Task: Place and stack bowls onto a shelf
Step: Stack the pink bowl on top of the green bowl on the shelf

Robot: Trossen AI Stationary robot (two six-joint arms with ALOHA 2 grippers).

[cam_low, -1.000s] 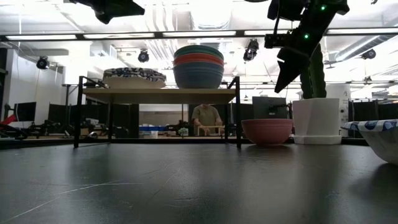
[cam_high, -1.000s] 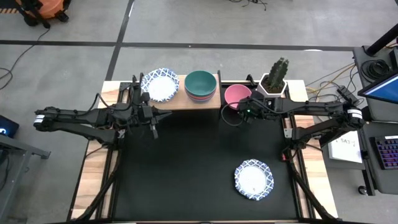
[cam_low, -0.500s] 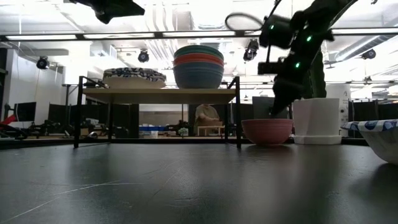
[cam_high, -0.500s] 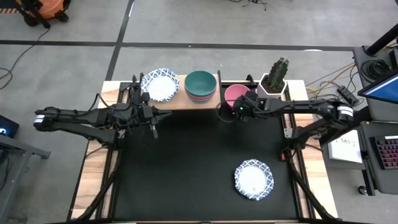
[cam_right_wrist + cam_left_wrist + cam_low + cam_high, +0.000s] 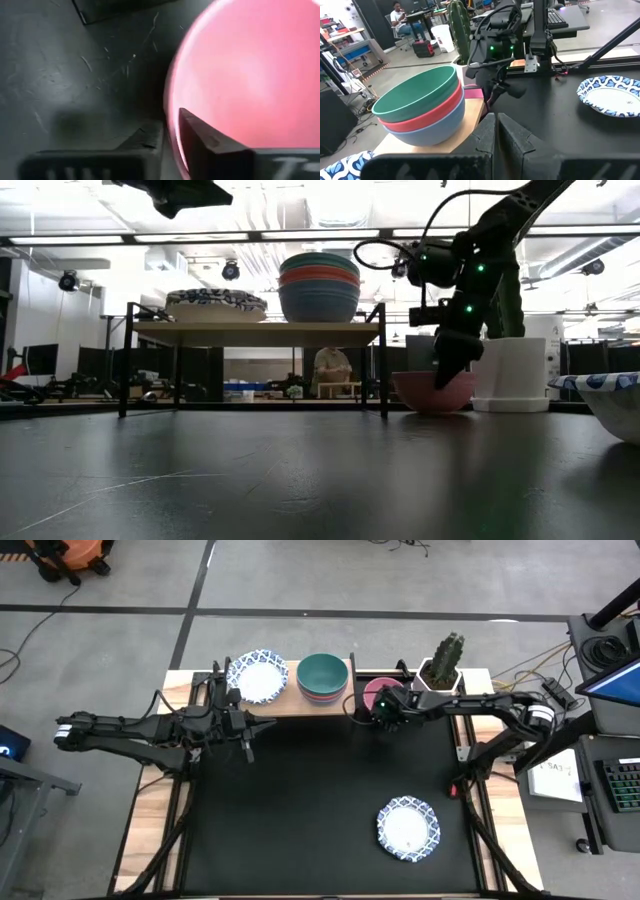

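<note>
Right tool [image 5: 447, 372] now down at pink bowl [image 5: 432, 391]

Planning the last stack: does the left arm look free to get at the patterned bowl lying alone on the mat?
Probably yes: the patterned bowl lies alone on the black mat, with nothing between it and the left tool. Reach itself is uncertain, since the bowl sits toward the right arm's side.

A cactus [image 5: 446, 651] in a white pot [image 5: 510, 374] stands beside the black mat [image 5: 320, 810].
</note>
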